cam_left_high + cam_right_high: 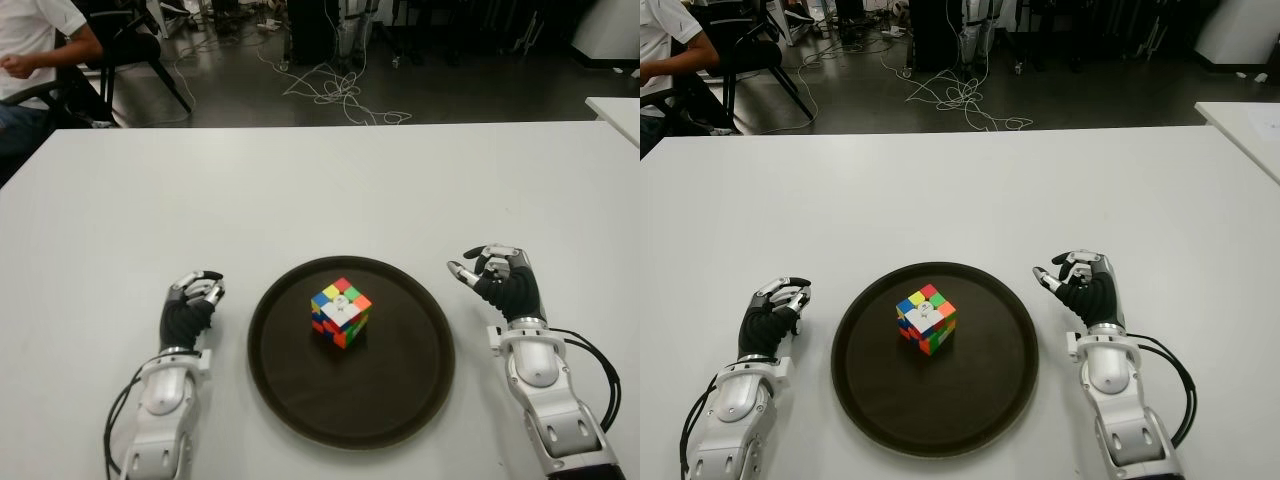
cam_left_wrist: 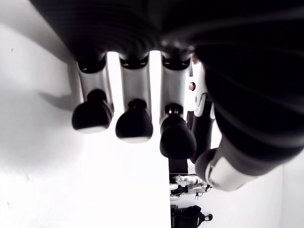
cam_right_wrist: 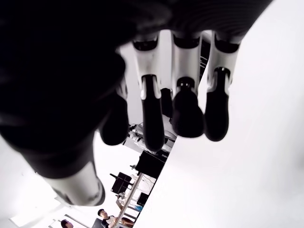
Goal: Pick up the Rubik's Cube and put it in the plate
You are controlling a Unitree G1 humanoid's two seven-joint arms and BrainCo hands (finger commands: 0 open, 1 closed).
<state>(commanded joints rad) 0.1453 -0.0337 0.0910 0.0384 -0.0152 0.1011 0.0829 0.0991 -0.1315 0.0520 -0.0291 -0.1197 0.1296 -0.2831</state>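
Note:
The Rubik's Cube [image 1: 341,311] sits upright in the middle of the dark round plate [image 1: 290,400], on the white table [image 1: 300,180] right in front of me. Nothing touches the cube. My left hand [image 1: 203,287] shows just left of the plate's rim, fingers loosely bent and empty. On the plate's other side is my right hand [image 1: 476,266], thumb pointing toward the plate, its fingers relaxed with nothing in them. Both wrist views show hanging fingers [image 2: 135,126] [image 3: 185,109], white table and some of the room beyond.
Past the table's far edge, a person [image 1: 30,50] sits on a chair at the back left. Cables [image 1: 330,90] lie on the dark floor. The corner of another white table [image 1: 615,110] shows at the right.

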